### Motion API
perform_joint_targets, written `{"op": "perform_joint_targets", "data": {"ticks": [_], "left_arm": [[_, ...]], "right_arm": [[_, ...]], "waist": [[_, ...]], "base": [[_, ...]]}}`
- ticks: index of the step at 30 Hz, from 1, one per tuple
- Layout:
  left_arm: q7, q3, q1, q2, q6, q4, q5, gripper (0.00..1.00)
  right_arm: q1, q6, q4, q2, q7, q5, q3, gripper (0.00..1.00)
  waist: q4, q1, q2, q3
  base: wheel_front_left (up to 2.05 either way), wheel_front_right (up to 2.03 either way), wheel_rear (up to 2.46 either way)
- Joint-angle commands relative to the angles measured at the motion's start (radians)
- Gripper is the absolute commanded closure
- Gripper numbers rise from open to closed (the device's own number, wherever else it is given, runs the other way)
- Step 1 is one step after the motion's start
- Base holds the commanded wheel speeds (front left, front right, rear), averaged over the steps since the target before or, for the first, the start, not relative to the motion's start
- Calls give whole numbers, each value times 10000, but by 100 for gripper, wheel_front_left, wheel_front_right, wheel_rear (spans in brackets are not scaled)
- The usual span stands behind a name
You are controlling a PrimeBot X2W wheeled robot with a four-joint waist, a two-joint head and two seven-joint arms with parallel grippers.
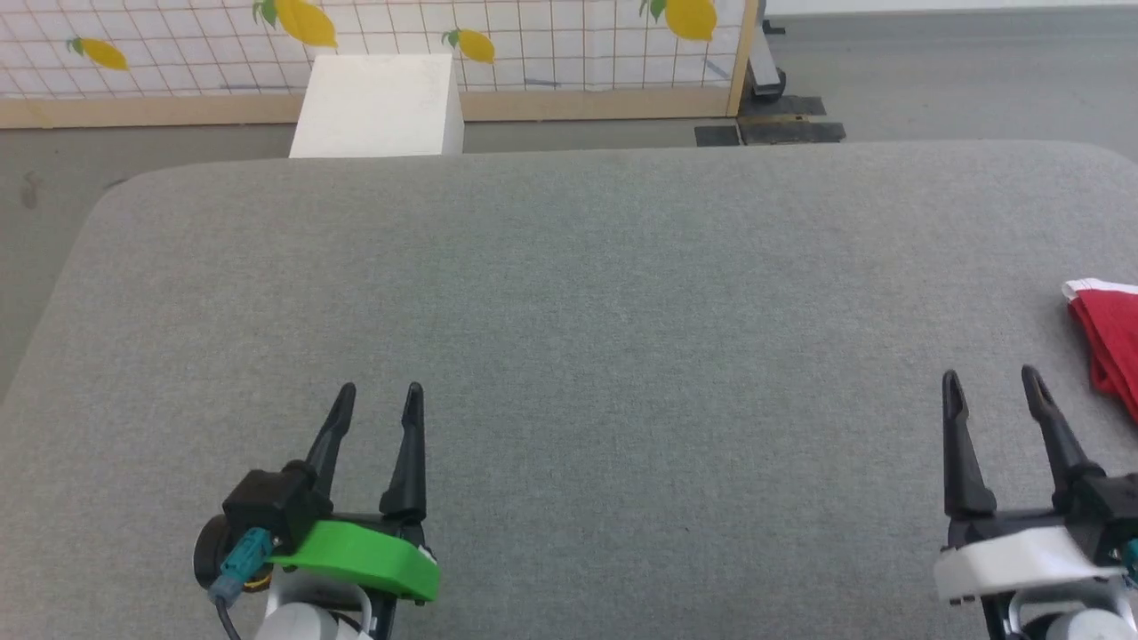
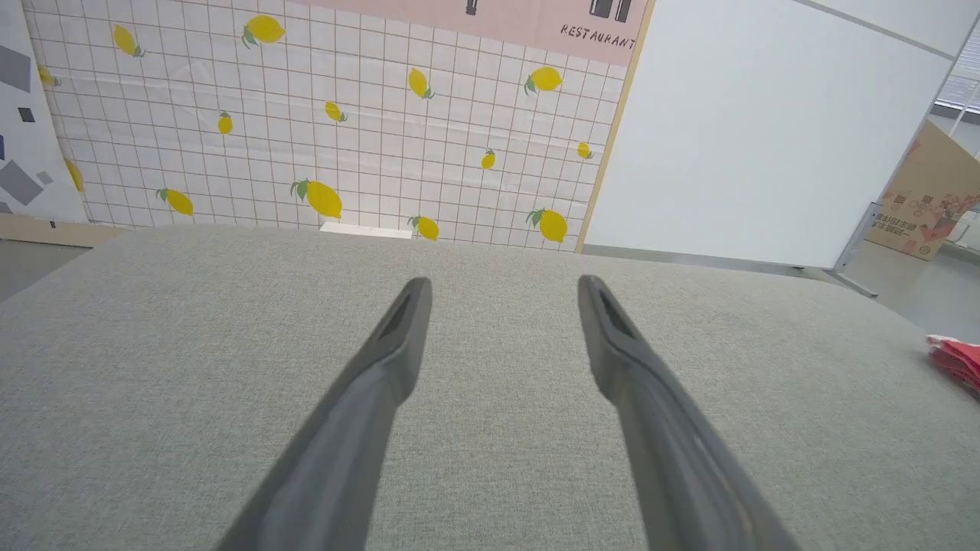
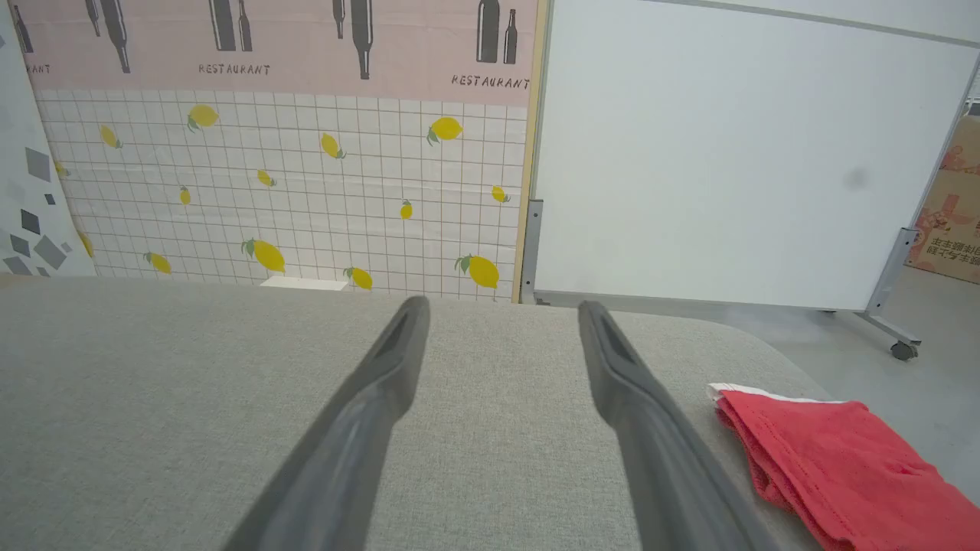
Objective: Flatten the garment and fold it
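Observation:
The garment (image 1: 1111,342) is a red cloth with a white edge, lying in stacked folds at the right edge of the grey table (image 1: 578,293). It shows at the far right of the left wrist view as the garment (image 2: 957,360), and as a layered red pile (image 3: 834,459) in the right wrist view. My right gripper (image 1: 991,380) hovers open just left of it, not touching. My left gripper (image 1: 380,394) stands open at the lower left over bare table, nothing between its fingers.
A white box (image 1: 378,107) stands on the floor behind the table's far edge. A lemon-patterned partition (image 1: 533,44) runs behind it, and a white board on wheeled feet (image 3: 735,153) is to the right. A cardboard box (image 2: 930,199) sits far right.

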Motion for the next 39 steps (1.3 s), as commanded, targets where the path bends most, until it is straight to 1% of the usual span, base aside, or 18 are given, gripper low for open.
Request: {"op": "perform_joint_targets", "data": {"ticks": [1, 9, 20, 39], "left_arm": [[-37, -60, 166, -45, -42, -2, -104, 0], [-37, -160, 286, -47, -38, 70, -206, 0], [-37, -208, 288, -48, 37, 94, -334, 0], [-38, -83, 291, -49, 39, 64, -354, 0]], "right_arm": [[240, -15, -42, 31, -55, 115, -10, 0], [639, -15, -46, 35, -56, 326, 136, 0], [662, -15, -170, 36, -56, 484, 255, 0], [661, -15, -249, 37, -57, 680, 326, 0]], "waist": [[68, 1, 0, -60], [213, 1, 0, -96], [312, 1, 0, 19], [334, 1, 0, 175]], "base": [[0, 0, 0], [0, 0, 0], [0, 0, 0], [0, 0, 0]]}}
